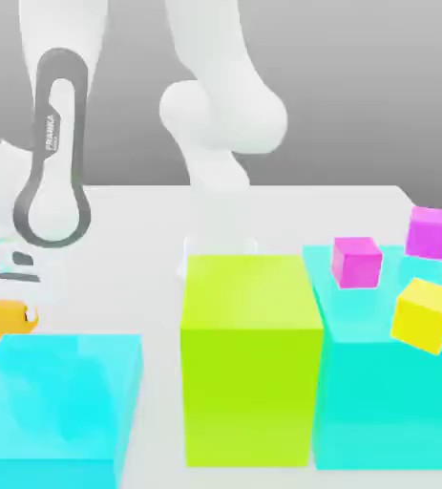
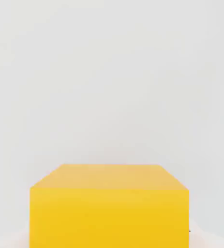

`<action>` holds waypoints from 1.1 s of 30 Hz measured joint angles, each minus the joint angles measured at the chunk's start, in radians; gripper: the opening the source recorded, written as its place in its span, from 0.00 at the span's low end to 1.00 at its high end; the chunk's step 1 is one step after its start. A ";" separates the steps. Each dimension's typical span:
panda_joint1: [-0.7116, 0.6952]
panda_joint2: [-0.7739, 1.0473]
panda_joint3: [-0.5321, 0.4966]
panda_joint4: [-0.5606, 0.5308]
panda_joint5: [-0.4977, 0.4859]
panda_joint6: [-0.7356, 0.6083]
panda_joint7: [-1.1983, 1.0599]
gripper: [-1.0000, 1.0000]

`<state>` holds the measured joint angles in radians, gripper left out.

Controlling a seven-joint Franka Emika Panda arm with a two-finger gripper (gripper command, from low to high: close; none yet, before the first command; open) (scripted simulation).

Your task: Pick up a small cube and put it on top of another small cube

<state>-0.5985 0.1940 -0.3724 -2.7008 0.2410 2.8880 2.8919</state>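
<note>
- white and pale, the desk (image 1: 329, 215) carries the whole scene, its far edge running straight behind the blocks to a far corner at the exterior view's right.
- white too, the robot arm (image 1: 226, 105) rises behind the lime block and bends over to the exterior view's left, with a dark grey rim around one link.
- cyan and tall, the big cyan block (image 1: 391, 406) stands toward the desk's edge at the exterior view's right.
- lime green, the lime block (image 1: 248, 382) stands upright just beside it, nearer the middle of the desk.
- bright cyan, the other cyan block (image 1: 62, 396) is toward the near side of the desk, at the exterior view's left.
- pale grey, the gripper (image 1: 20, 313) reaches down behind that block, closed on the small orange cube and gripping it by its sides.
- yellow, the small yellow cube (image 1: 427, 315) is tilted and overlaps the near top edge of the big cyan block.
- magenta, one small cube (image 1: 356, 263) shows by the top edge of that block nearest the lime one.
- purple, another small cube (image 1: 430, 232) shows near its far top edge.
- orange, the small orange cube (image 1: 10, 318) is in the gripper, just beyond the far edge of the other cyan block; whether it touches the desk i cannot tell.
</note>
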 joint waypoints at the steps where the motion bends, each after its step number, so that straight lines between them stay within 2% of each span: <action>1: 0.053 -0.016 -0.054 -0.004 -0.002 -0.016 0.002 0.00; 5: 0.338 -0.069 -0.337 -0.017 -0.007 -0.077 0.005 0.00; 7: 0.360 -0.078 -0.310 0.010 -0.032 -0.102 -0.038 0.00; 14: 0.512 -0.135 -0.159 0.109 -0.021 -0.225 -0.310 0.00; 26: 0.844 -0.259 -0.010 0.277 -0.076 -0.434 -0.732 0.00; 33: 1.009 -0.421 0.126 0.287 -0.129 -0.590 -0.921 0.00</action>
<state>0.4102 -0.2266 -0.2461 -2.4139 0.1119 2.2980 1.9706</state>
